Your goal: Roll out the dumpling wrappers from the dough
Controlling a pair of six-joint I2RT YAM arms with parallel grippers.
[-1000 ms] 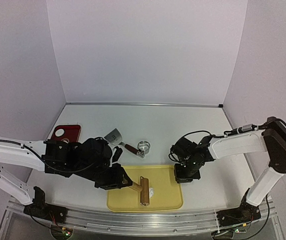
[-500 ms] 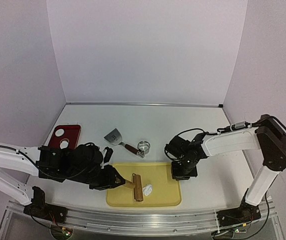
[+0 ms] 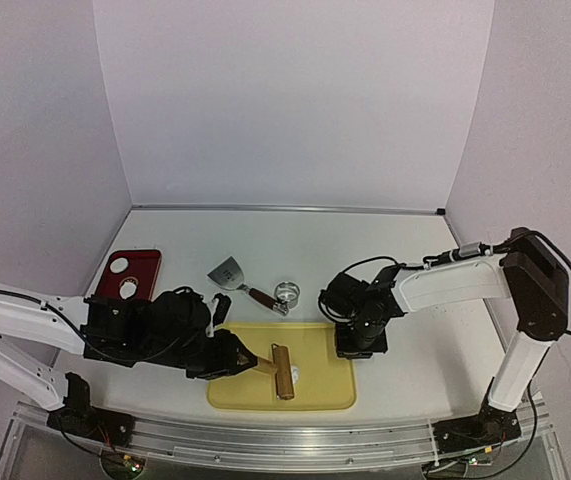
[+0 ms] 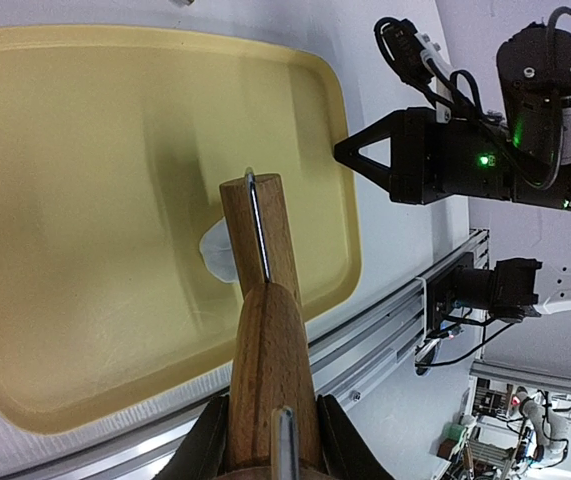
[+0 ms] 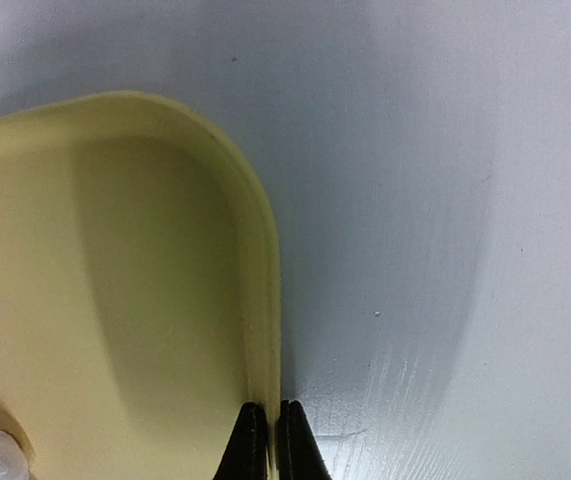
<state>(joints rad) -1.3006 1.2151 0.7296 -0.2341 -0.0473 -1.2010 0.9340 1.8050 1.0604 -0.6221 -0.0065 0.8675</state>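
The left gripper (image 4: 273,446) is closed on the wooden handle of the rolling pin (image 3: 284,371), one finger on each side of it, and the roller lies across the middle of the yellow tray (image 3: 315,345). A small white piece of dough (image 4: 215,256) sits on the tray floor against the roller, beyond the gripper's fingertips. One edge of it is hidden by the wood. The right gripper (image 5: 266,440) has its jaws pinched almost together on the thin rim at the tray's right side, well apart from the dough. Two round flat dumpling wrappers rest on the red tray (image 3: 146,262) at the left of the table, beyond the left arm and well apart from both grippers. Between the two trays, farther back on the table, lie a metal scraper (image 3: 228,271) with a dark handle and, just beside the handle's end, a metal ring cutter (image 3: 286,293).
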